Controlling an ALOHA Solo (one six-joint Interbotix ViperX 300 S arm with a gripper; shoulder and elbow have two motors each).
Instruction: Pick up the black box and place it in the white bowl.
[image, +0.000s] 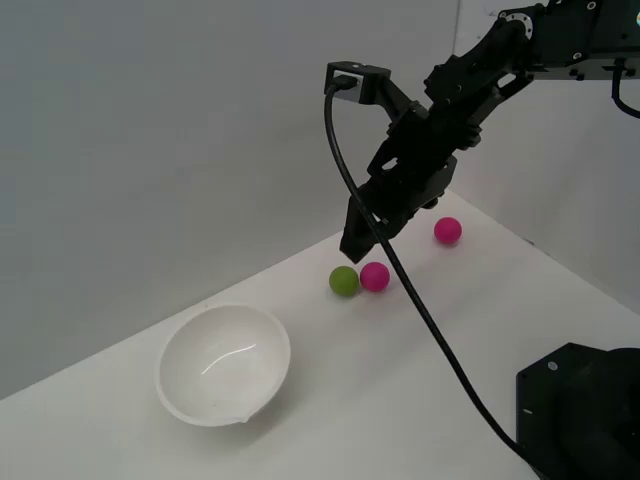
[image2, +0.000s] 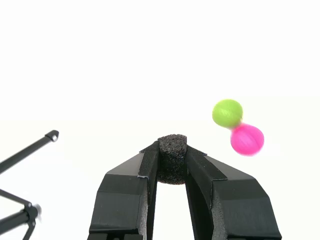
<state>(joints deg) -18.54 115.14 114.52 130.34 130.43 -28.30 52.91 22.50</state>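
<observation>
In the exterior view, our tool (image: 358, 240) hangs above the white tabletop (image: 420, 350), just over a green ball (image: 343, 281) touching a pink ball (image: 375, 276); a second pink ball (image: 447, 230) lies farther back. The white bowl (image: 224, 364) sits well apart toward the exterior view's left, empty as far as we can see. The box is too small to make out here.

In the wrist view, the tool is pinching the black box (image2: 172, 159) between its fingertips (image2: 149, 159), holding it clear of the tabletop. We judge the grasp done, so carrying it over to the bowl comes next.
</observation>
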